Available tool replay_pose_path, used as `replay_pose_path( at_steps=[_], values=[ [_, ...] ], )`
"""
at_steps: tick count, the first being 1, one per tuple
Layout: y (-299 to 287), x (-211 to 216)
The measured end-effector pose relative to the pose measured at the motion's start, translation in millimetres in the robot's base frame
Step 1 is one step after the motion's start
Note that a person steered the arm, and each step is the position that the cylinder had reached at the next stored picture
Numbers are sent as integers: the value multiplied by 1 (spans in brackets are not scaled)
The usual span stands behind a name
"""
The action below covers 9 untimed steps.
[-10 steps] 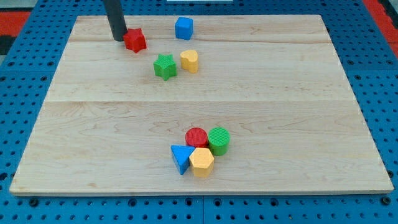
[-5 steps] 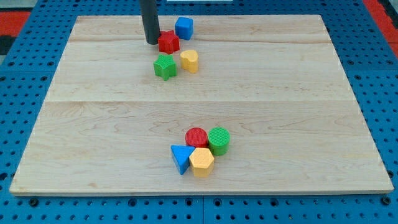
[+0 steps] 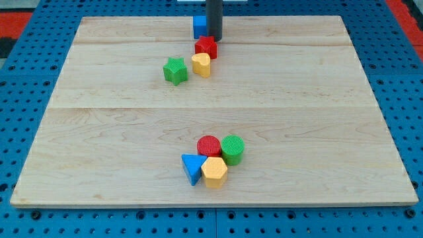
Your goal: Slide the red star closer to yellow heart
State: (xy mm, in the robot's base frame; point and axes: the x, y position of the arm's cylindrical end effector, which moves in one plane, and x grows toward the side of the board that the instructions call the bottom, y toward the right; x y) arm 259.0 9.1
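The red star (image 3: 205, 47) lies near the view's top, touching the upper right of the yellow heart (image 3: 201, 64). My tip (image 3: 215, 38) stands just above and right of the red star, touching or nearly touching it. The rod partly hides the blue cube (image 3: 199, 26) behind it. The green star (image 3: 175, 71) lies just left of the yellow heart.
A cluster sits low in the middle of the wooden board (image 3: 317, 119): a red cylinder (image 3: 209, 146), a green cylinder (image 3: 232, 148), a blue triangle (image 3: 192, 166) and a yellow hexagon (image 3: 214, 172), all touching.
My tip moved from the view's left to the right, pushing the red star rightward and down until it rests against the yellow heart. The tip now stands above right of the star.
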Motion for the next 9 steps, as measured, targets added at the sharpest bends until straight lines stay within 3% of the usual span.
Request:
replay_pose_path(
  at_steps=[4, 9],
  values=[
    [-16, 2],
    [-19, 42]
  ],
)
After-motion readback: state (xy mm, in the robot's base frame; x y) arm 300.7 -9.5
